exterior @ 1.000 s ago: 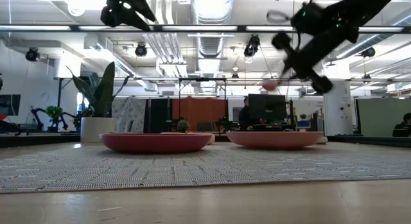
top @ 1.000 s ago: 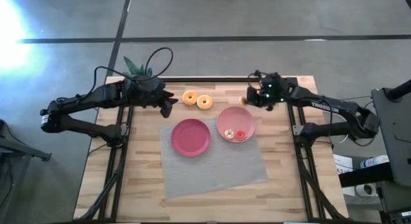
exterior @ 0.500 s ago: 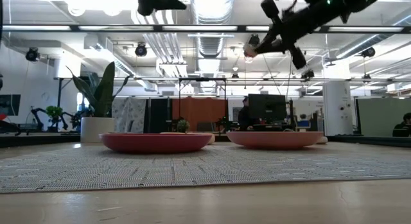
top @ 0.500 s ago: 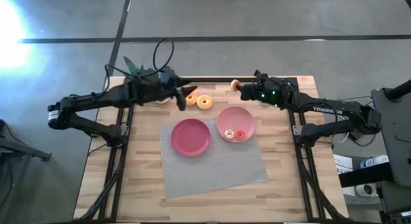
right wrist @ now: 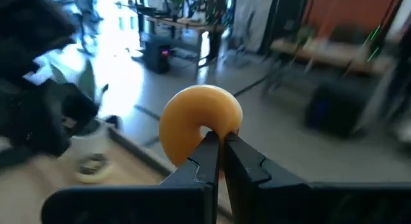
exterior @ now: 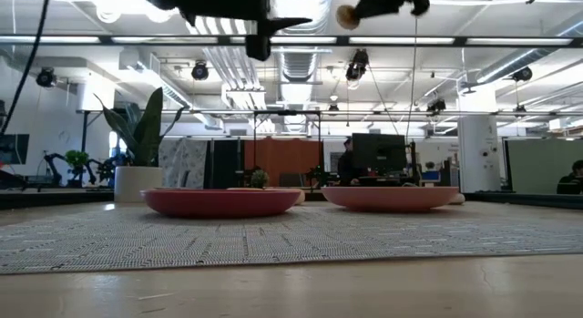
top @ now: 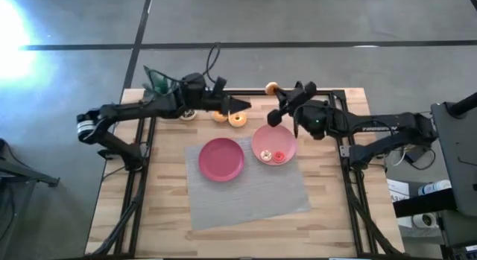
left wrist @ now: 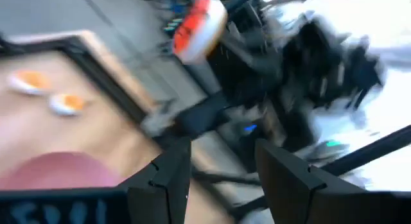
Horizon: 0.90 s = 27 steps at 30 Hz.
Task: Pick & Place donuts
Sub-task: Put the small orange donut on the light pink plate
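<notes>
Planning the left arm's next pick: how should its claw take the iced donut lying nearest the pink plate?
Judging by how it lies flat, hole up, the donut is best taken from straight above, with the left claw closing across the ring's outer rim.

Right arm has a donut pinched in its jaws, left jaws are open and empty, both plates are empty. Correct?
Not quite: the pink plate holds small donuts, as the high view shows; only the magenta plate is bare. The right gripper does pinch a donut; the left gripper is open, empty.
</notes>
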Each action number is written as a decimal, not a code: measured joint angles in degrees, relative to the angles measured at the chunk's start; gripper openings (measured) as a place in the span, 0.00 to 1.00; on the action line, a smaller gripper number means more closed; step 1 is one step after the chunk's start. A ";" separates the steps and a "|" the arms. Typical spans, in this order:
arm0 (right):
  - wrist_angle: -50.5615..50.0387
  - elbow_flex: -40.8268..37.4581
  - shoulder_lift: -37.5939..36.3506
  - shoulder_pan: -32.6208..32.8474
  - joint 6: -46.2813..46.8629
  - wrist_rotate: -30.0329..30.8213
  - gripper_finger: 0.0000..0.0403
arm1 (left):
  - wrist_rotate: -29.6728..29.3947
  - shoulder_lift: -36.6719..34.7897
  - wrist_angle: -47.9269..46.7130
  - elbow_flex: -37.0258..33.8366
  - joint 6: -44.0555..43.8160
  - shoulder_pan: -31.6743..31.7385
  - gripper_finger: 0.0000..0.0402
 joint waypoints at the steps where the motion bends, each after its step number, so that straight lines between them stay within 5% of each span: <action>1: 0.02 1.30 0.76 0.84 -4.20 1.67 0.02 | 2.26 0.70 2.35 0.00 -3.06 0.93 0.36; 14: 0.52 8.10 4.46 3.80 -38.80 5.00 0.02 | 16.09 8.50 31.82 -0.02 -39.87 7.26 0.36; 21: 1.98 9.93 4.22 3.80 -36.80 5.02 0.02 | 16.90 9.44 31.47 -0.04 -32.05 8.25 0.36; 27: 2.31 9.82 4.34 3.80 -44.00 4.83 0.02 | 18.46 9.63 31.32 0.28 -39.59 8.69 0.36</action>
